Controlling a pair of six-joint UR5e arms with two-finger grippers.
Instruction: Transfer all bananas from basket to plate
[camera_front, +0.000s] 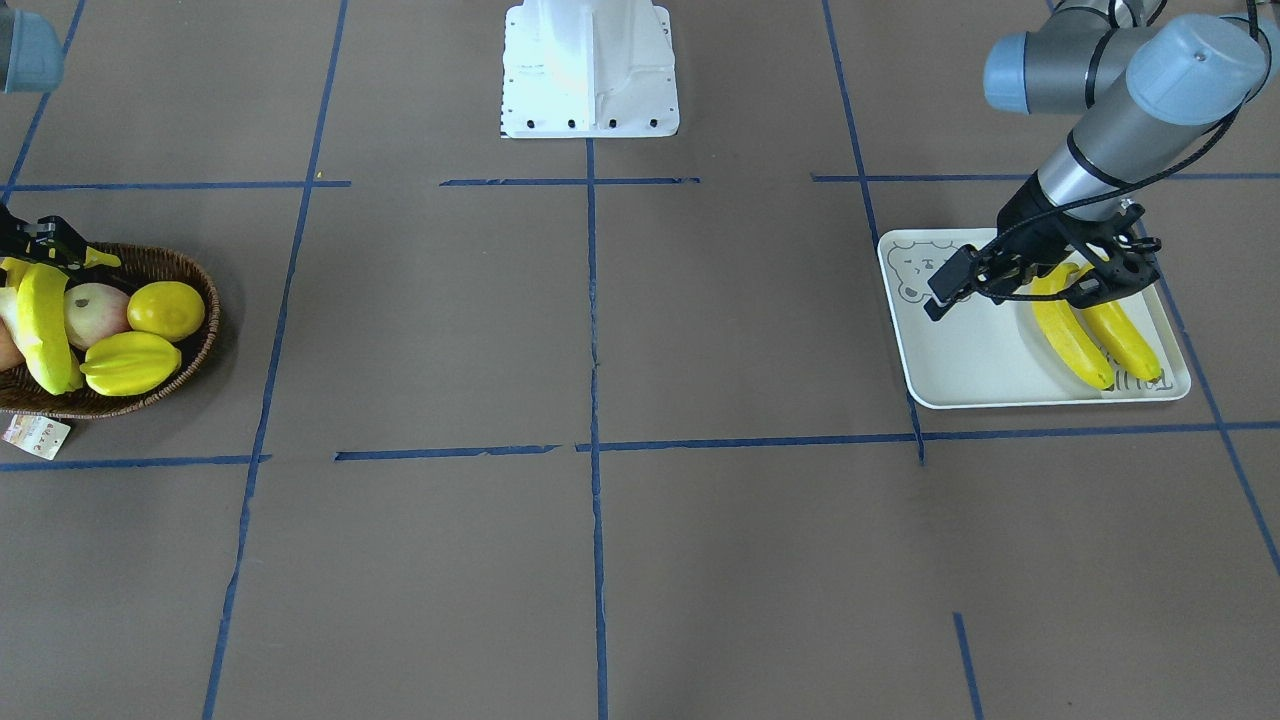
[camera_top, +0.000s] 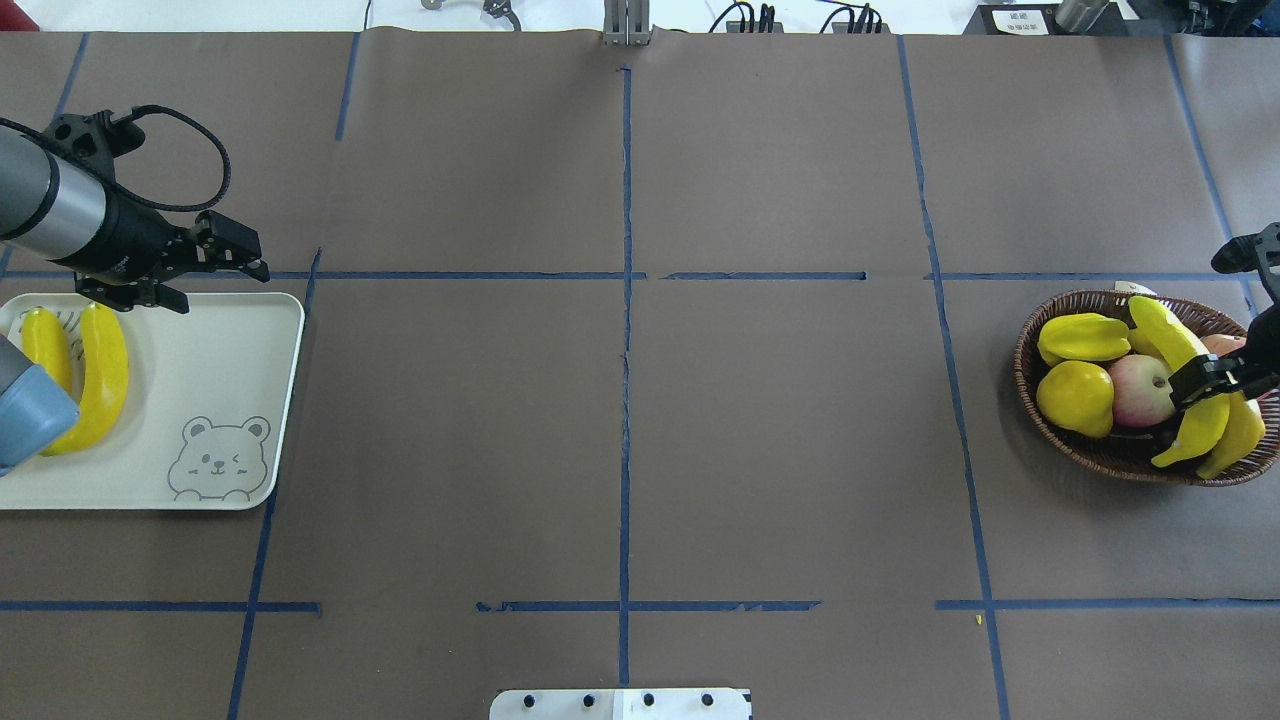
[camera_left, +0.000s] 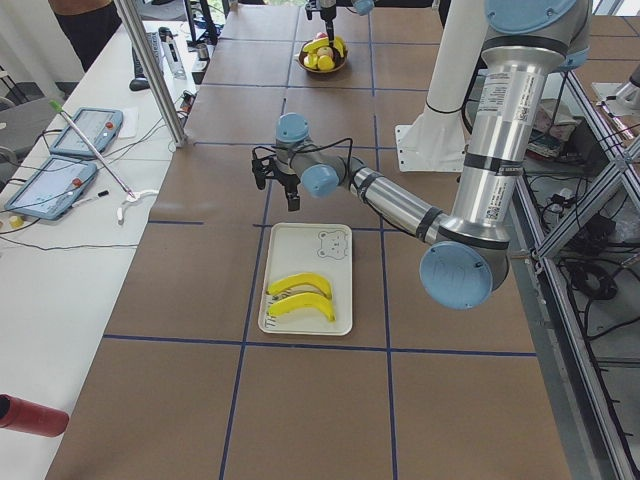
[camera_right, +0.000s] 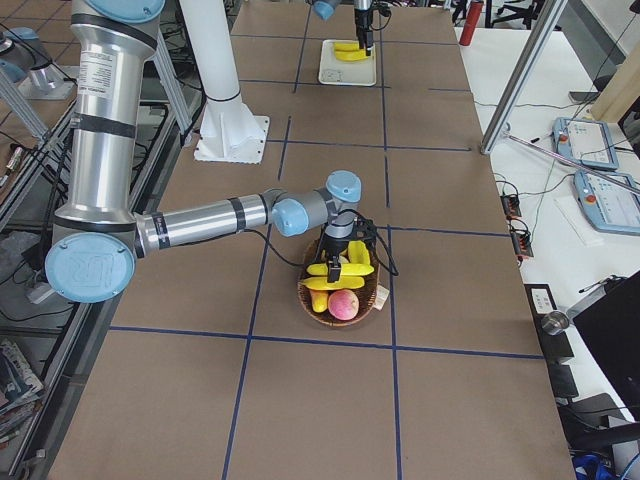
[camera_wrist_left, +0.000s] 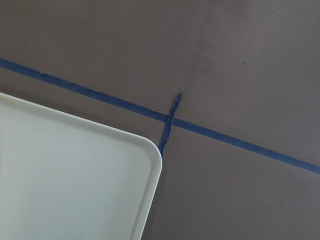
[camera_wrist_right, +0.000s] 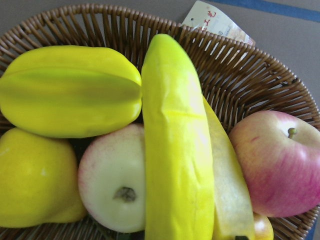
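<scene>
Bananas (camera_front: 1070, 335) first, seen from across the tabletop (camera_front: 600, 560): two lie side by side on the plate (camera_front: 960, 370) at 3 o'clock. My left gripper (camera_front: 1108, 287) hangs by the plate's corner, jaws spread and empty. At 9 o'clock the basket (camera_front: 140, 398) holds the others beside a starfruit (camera_front: 130, 362), a lemon (camera_front: 165, 310) and an apple (camera_front: 95, 312). My right gripper (camera_front: 45, 245) sits at the basket's 11 o'clock rim, over one banana's end.

From overhead the sides swap: plate at 9 o'clock, basket at 3. Two bananas lie along the basket's 3-to-5 o'clock side, the upper one resting against the apple. My right gripper straddles that one near its middle; it is not pinching yet.

Both side views show each gripper pointing down near its own container.

My left wrist view has only a plate corner and blue tape (camera_wrist_left: 225, 137).

In my right wrist view the banana runs from 12 to 6 down the centre, directly beneath me, with the second tucked at its 4 o'clock side.

I judge it light, firm and smooth, so somewhat slippery, and its curve may make it roll. The thick middle, gripped across its width with a moderate squeeze, looks the best hold.
</scene>
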